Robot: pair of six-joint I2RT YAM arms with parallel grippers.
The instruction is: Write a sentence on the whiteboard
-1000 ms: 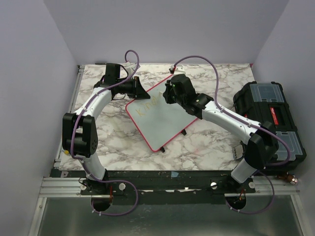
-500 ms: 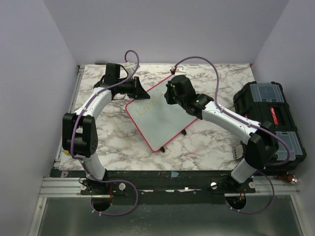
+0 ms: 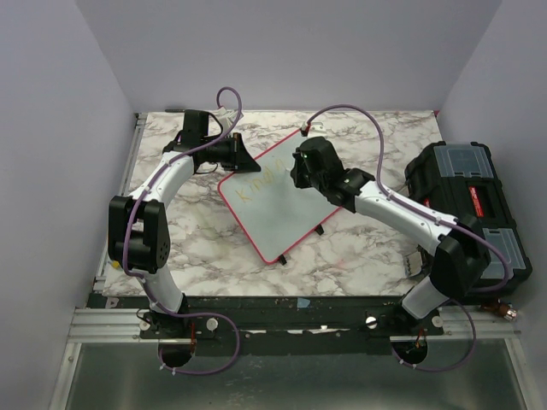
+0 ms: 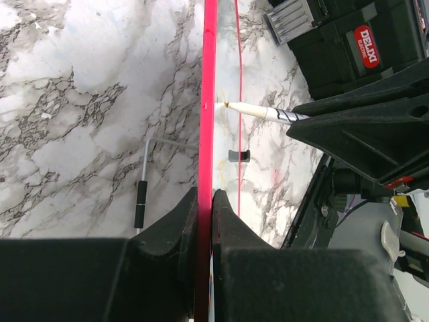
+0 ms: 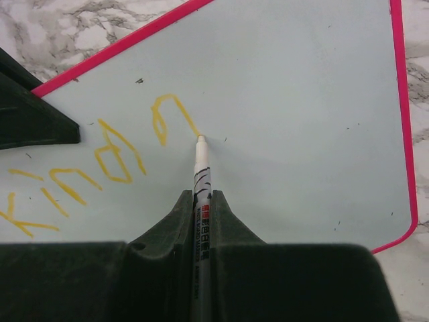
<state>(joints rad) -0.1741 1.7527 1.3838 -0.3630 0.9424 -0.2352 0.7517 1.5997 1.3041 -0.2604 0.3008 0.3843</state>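
Currently the flat white rectangular whiteboard [image 3: 278,201] with its thin pinkish-red frame sits tilted up on the marble-patterned worktop [image 3: 197,248]. The left end effector [image 4: 204,198] is at the whiteboard's far-left edge, its fingers pressed together on the frame and pinching it. The right end effector [image 5: 201,198] hovers over the whiteboard's upper half, clamped around a slim white marker [image 5: 200,161]. The marker's tip touches the white surface just past the last loop of the sentence [image 5: 114,151], thin yellow handwritten letters running along the board's upper edge. A black plastic toolbox [image 3: 466,184] with a red label stands well to the right of the whiteboard.
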